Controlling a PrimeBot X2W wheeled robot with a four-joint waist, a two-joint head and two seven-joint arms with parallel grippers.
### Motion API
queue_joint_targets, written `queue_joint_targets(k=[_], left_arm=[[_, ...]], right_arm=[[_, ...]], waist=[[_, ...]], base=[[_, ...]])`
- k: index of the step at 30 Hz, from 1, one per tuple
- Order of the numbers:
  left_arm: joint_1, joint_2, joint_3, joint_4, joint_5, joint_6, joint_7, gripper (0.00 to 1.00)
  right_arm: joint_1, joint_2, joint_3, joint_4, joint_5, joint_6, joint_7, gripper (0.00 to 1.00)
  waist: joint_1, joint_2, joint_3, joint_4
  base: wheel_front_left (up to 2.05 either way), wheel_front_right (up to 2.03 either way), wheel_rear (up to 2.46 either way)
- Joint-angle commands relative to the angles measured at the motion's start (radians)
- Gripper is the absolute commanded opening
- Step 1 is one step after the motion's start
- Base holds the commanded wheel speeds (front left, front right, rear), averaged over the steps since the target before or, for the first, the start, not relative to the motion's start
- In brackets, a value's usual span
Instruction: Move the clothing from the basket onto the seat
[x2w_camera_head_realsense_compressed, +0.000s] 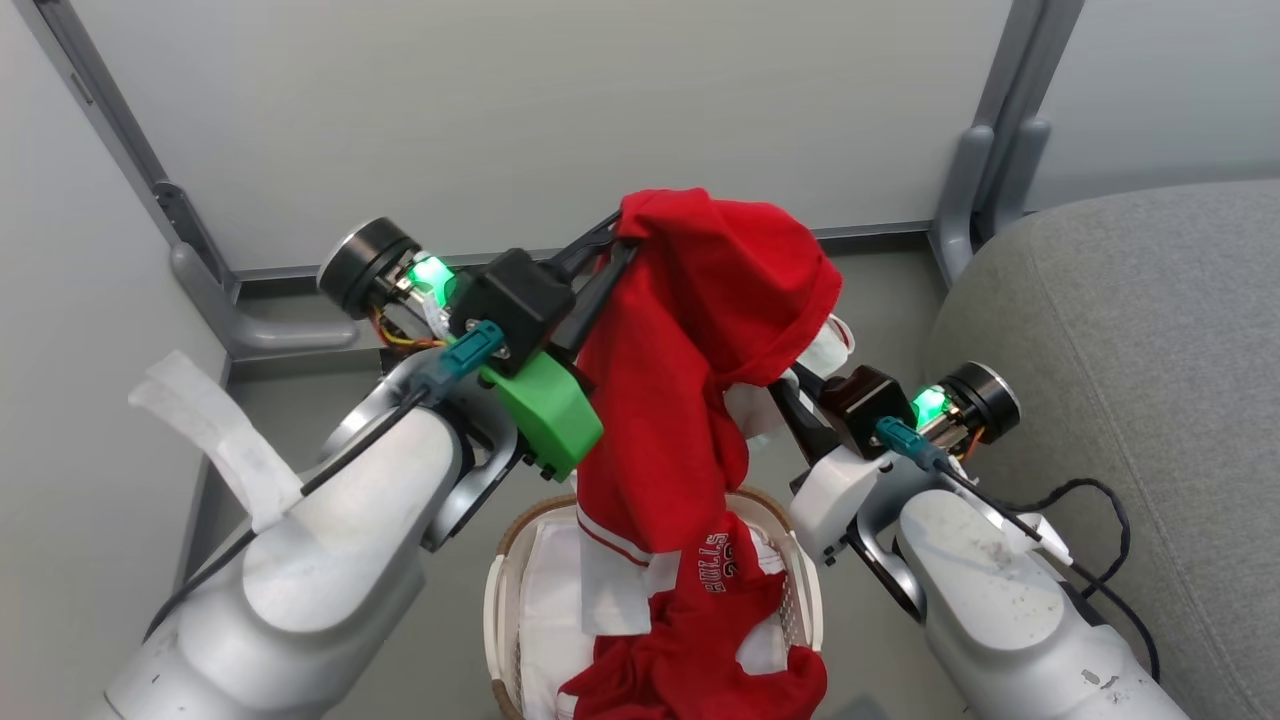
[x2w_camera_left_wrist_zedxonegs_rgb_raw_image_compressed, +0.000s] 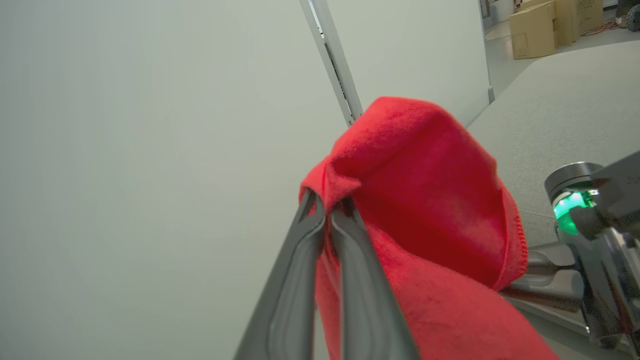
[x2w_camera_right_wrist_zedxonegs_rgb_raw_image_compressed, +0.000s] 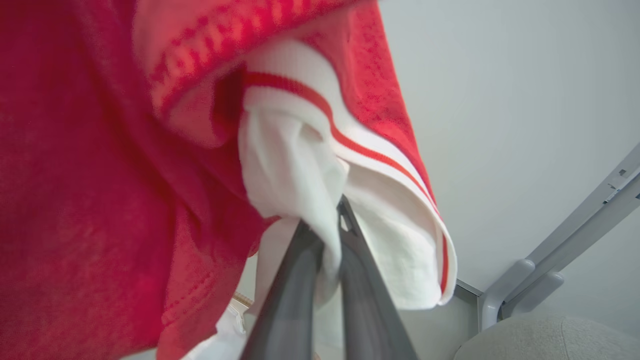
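Here we find the basket (x2w_camera_head_realsense_compressed: 497, 592) holding the BULLS garment (x2w_camera_head_realsense_compressed: 715, 610) over a white liner (x2w_camera_head_realsense_compressed: 545, 600). Our left hand (x2w_camera_left_wrist_zedxonegs_rgb_raw_image_compressed: 327, 210) and right hand (x2w_camera_right_wrist_zedxonegs_rgb_raw_image_compressed: 334, 227) both clamp the striped garment (x2w_camera_head_realsense_compressed: 700, 320), which hangs above the basket with its tail dipping inside; the seat (x2w_camera_head_realsense_compressed: 1130, 330) lies to the right.

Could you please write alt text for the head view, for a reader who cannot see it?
The left gripper and right gripper hold a red striped garment up over the basket, where a second garment printed BULLS lies. The grey seat is at the right.
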Motion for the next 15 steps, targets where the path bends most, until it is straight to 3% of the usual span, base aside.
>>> queue_joint_targets(k=[1,3,5,6,7,15], left_arm=[[0.026,0.011,0.012,0.011,-0.017,0.012,-0.013,0.00],[0.049,0.021,0.028,0.022,-0.027,0.026,-0.035,0.00],[0.079,0.029,0.044,0.034,-0.036,0.045,-0.063,0.39],[0.094,0.028,0.048,0.038,-0.041,0.051,-0.075,0.82],[0.114,0.027,0.053,0.042,-0.050,0.058,-0.090,1.00],[0.267,-0.002,0.086,0.069,-0.113,0.112,-0.188,1.00]], right_arm=[[0.017,-0.004,-0.007,-0.008,0.008,-0.001,-0.002,0.00],[0.026,-0.005,-0.022,-0.017,0.007,-0.001,-0.002,0.00],[0.030,-0.004,-0.042,-0.032,0.011,-0.001,-0.002,0.00],[0.032,-0.004,-0.050,-0.039,0.009,-0.001,-0.002,0.00],[0.038,-0.004,-0.063,-0.047,0.004,-0.001,-0.002,0.00],[0.038,-0.004,-0.132,-0.107,-0.025,-0.001,-0.002,0.00]], waist=[[0.0000,0.0000,0.000,-0.009],[0.0000,0.0000,0.001,-0.017],[0.0000,0.0000,0.002,-0.026],[0.0000,0.0000,0.002,-0.029],[0.0000,0.0000,0.002,-0.033],[0.0000,0.0000,0.004,-0.055]], base=[[0.00,0.00,0.00],[0.00,0.00,0.00],[0.00,0.00,0.00],[0.00,0.00,0.00],[0.00,0.00,0.00],[0.00,0.00,0.00]])
